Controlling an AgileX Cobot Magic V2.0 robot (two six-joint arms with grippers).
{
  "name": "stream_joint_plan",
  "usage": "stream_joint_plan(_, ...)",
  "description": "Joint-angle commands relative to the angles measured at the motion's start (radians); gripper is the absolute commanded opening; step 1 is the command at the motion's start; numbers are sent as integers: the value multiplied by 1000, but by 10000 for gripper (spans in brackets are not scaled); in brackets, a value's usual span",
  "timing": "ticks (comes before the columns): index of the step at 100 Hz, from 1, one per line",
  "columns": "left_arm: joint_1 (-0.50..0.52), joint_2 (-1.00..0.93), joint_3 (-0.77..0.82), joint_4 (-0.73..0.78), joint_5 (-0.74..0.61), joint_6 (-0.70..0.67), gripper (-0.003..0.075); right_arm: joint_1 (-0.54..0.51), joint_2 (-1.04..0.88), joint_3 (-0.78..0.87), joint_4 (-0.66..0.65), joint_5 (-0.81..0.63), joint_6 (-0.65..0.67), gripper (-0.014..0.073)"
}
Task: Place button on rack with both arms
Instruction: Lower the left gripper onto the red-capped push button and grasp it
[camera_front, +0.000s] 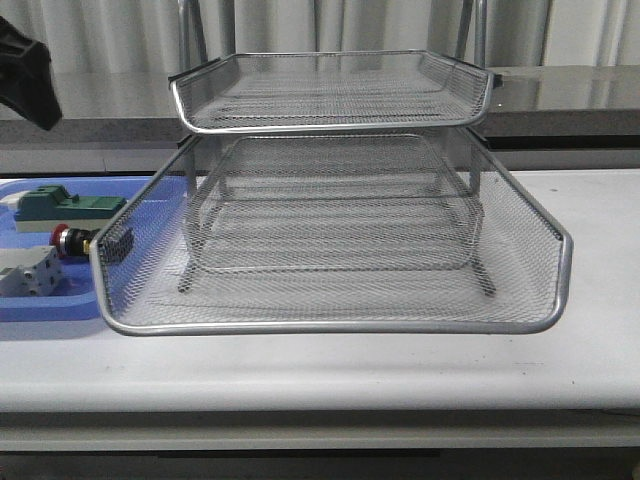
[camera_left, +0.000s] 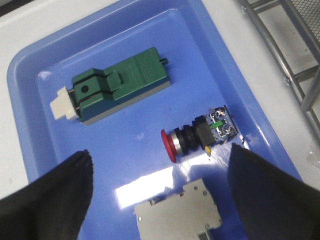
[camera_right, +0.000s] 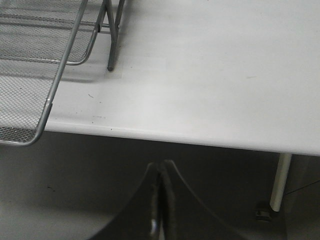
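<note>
The button (camera_left: 197, 137), red cap, black body and blue-yellow rear block, lies on its side in the blue tray (camera_left: 150, 35); it also shows in the front view (camera_front: 72, 240) left of the rack. My left gripper (camera_left: 160, 165) is open and empty above the tray, its fingers (camera_left: 50, 195) spread wide, the button just beyond the gap between them. The silver wire-mesh rack (camera_front: 330, 250) stands mid-table with its lowest tier pulled forward. My right gripper (camera_right: 161, 172) is shut and empty, off the table's front edge, right of the rack (camera_right: 30, 75).
A green block (camera_left: 120, 85) and a white block (camera_left: 180, 210) share the blue tray (camera_front: 30, 300) with the button. Part of the left arm (camera_front: 25, 75) shows at the far left. A table leg (camera_right: 280, 180) stands below the table's edge.
</note>
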Motion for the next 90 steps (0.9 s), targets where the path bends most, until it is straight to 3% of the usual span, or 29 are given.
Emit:
stream_joint_plan(1,-22,-5,-56,-4,-86,90,577,4,6,-33,-14,-56,-3,-70)
stream_joint_plan(14,-44,62,-94,-1,-75,260,522,4,6,-33,-14,-56,-3,-70)
stream_joint_plan(33,-61,197,-199,-1,101,382,483,4,6,-33,-14,-56,-3,-70)
stream_joint_plan(90,-73,394,-331,-4,190,507,482,4,6,-33,-14,-56,-3,-70)
